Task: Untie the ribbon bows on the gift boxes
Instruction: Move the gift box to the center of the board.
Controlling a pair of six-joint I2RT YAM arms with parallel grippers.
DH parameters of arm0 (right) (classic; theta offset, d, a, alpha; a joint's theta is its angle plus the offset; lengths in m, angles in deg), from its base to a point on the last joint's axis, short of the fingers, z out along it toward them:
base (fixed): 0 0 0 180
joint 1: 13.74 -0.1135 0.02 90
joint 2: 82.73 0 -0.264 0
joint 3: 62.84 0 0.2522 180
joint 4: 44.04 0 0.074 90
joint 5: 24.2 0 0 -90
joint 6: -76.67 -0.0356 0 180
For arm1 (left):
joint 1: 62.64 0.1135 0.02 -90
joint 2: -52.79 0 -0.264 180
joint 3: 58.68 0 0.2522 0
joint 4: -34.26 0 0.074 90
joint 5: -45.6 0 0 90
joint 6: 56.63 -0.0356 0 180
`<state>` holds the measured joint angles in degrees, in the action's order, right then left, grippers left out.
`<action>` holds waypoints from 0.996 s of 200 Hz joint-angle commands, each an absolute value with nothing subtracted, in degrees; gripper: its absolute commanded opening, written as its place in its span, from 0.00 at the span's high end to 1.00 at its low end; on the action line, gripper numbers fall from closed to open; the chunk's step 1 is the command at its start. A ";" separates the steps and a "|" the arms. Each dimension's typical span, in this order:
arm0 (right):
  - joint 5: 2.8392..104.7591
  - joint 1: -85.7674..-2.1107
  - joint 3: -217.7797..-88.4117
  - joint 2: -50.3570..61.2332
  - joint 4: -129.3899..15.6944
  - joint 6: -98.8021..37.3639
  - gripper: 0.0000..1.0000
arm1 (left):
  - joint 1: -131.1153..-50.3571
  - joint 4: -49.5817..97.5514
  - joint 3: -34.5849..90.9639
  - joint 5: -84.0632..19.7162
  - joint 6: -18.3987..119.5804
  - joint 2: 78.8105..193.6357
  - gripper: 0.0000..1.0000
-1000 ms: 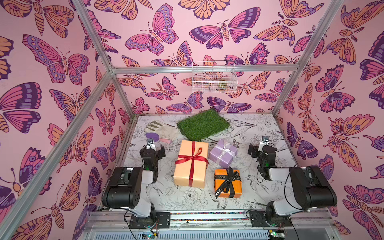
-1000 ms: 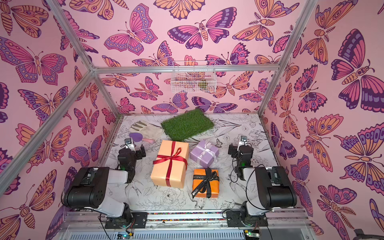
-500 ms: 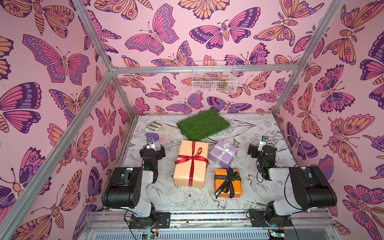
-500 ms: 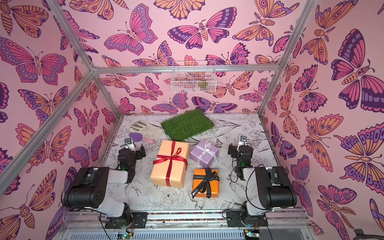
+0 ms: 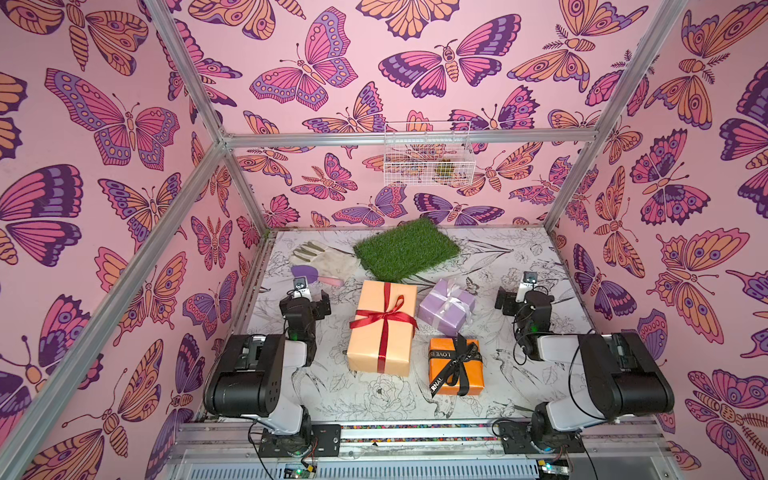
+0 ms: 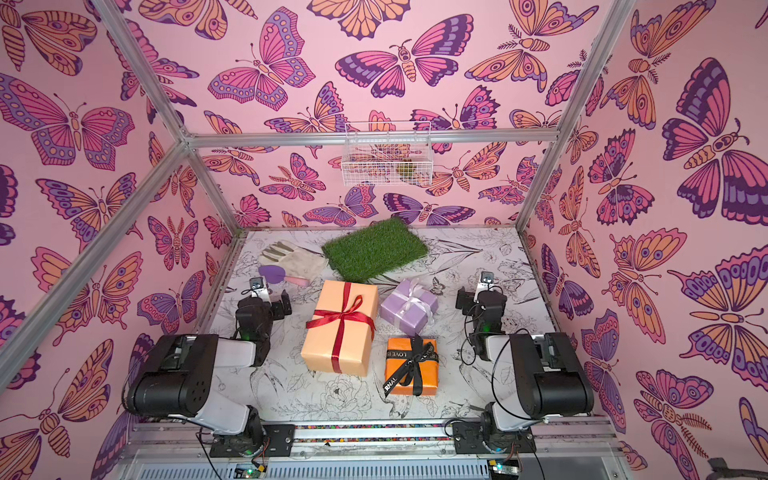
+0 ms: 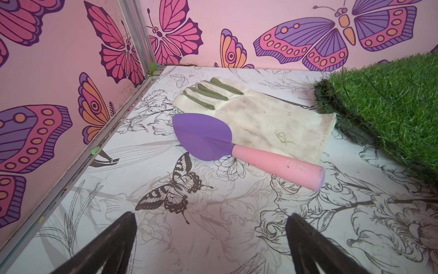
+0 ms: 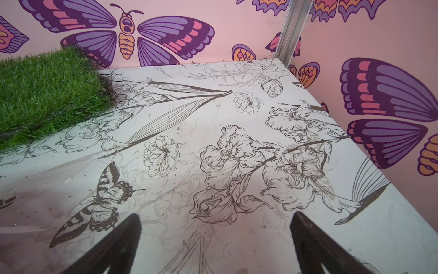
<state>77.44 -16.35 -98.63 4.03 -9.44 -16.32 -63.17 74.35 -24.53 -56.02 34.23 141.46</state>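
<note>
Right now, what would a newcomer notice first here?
Three bow-tied gift boxes stand in the middle: a large peach-tan paper oblong with a shiny red satin bow, a small lilac paper cube right of it, a small bright orange paper box nearest the robot. A green turf mat lies behind them.

Red bow point(image 6: 344, 314), black lettered bow point(image 6: 416, 356), pale bow point(image 6: 412, 297) — all three tied.

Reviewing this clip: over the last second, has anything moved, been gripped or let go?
Nothing visibly changed. The left tool and right tool stay open and empty, and the red bow, black bow and pale bow remain tied.
</note>
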 commanded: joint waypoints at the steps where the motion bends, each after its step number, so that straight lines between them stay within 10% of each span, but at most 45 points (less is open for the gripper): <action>1: 75.87 -16.00 -99.11 1.74 -10.85 -15.75 0.00 | -63.95 72.63 -25.31 -56.27 33.31 137.38 0.00; 69: 77.31 -18.04 -110.69 -14.60 -45.58 -25.66 0.02 | -64.79 44.06 -16.01 -60.54 40.53 115.62 0.00; 146: 59.31 -30.45 -123.46 -18.59 -79.41 -42.47 0.19 | -67.65 -1.30 2.87 -39.43 56.24 109.32 0.00; 199: 56.22 -47.45 -122.84 -14.70 -71.64 -50.97 0.74 | -70.89 -2.74 6.45 -31.09 64.94 114.79 0.00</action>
<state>56.78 -40.87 -121.77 -17.54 -73.59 -45.72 -69.21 1.43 4.60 -36.65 59.72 112.74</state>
